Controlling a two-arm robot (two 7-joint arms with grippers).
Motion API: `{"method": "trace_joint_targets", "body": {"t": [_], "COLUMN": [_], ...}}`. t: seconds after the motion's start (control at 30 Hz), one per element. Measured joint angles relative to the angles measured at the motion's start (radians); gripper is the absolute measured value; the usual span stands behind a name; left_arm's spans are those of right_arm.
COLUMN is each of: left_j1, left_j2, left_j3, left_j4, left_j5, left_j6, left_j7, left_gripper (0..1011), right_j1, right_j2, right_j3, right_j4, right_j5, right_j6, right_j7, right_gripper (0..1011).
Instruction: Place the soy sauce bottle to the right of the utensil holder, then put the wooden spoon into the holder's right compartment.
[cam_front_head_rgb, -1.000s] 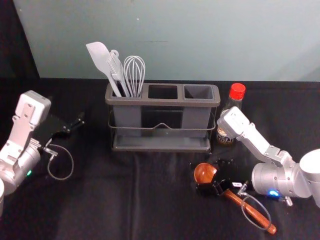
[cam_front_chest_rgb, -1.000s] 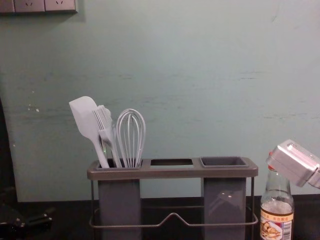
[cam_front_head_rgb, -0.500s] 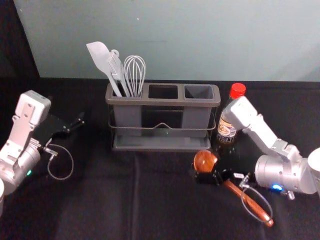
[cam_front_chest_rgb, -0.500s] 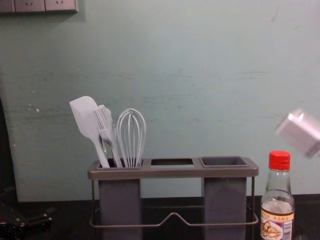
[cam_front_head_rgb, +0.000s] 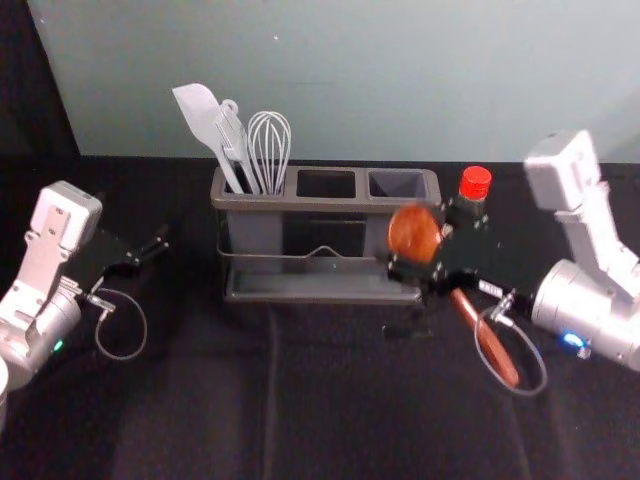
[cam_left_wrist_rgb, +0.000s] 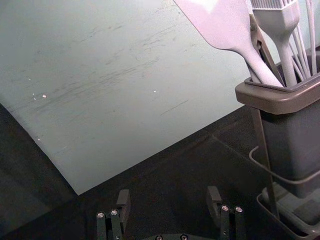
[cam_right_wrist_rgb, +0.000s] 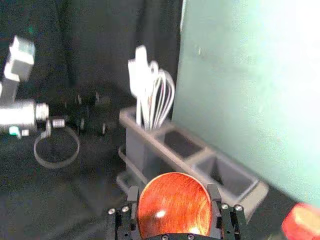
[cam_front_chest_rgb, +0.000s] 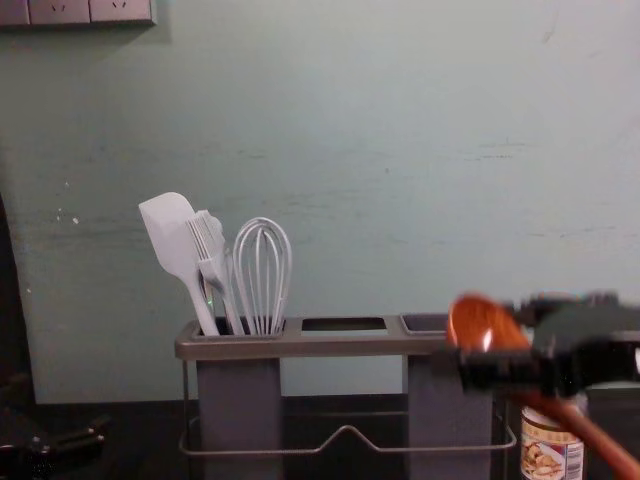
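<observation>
The right gripper (cam_right_wrist_rgb: 174, 196) pinches the spoon (cam_front_head_rgb: 414, 234) near its bowl (cam_right_wrist_rgb: 174, 207), at four o'clock from the holder (cam_front_head_rgb: 320, 203); a low swing of the slanting handle (cam_front_head_rgb: 497, 352) could topple the bottle (cam_front_head_rgb: 475, 184) at three. The left gripper (cam_left_wrist_rgb: 168, 195) gapes at nine.

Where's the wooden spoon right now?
In the head view, the wooden spoon is on the robot's right side, held in the right pincer, in front of the holder's right end and the red-capped bottle.
</observation>
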Motion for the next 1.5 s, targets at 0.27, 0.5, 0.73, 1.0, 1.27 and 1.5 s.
{"method": "trace_joint_targets", "body": {"t": [0.27,0.5,0.73,1.0,1.27,1.5], "left_j1": [0.0,0.0,0.0,0.0,0.0,0.0], "left_j2": [0.0,0.0,0.0,0.0,0.0,0.0], "left_j3": [0.0,0.0,0.0,0.0,0.0,0.0], "left_j4": [0.0,0.0,0.0,0.0,0.0,0.0], "left_j5": [0.0,0.0,0.0,0.0,0.0,0.0], "left_j6": [0.0,0.0,0.0,0.0,0.0,0.0], "left_j7": [0.0,0.0,0.0,0.0,0.0,0.0], "left_gripper": [1005,1005,1005,1005,1005,1005], "right_j1": [-0.021,-0.004,0.032,0.112,0.196,0.264], "right_j2": [-0.03,-0.056,-0.098,-0.16,-0.233,-0.296], "right_j3": [0.053,0.081,0.102,0.101,0.066,0.036], "right_j4": [-0.045,-0.051,-0.003,0.08,0.173,0.265], "right_j5": [0.01,0.022,0.042,0.044,0.033,0.005], "right_j6": [-0.12,-0.196,-0.281,-0.351,-0.385,-0.413], "right_j7": [-0.016,-0.013,0.001,0.011,0.017,0.013], "right_gripper": [840,840,840,841,840,841]}}
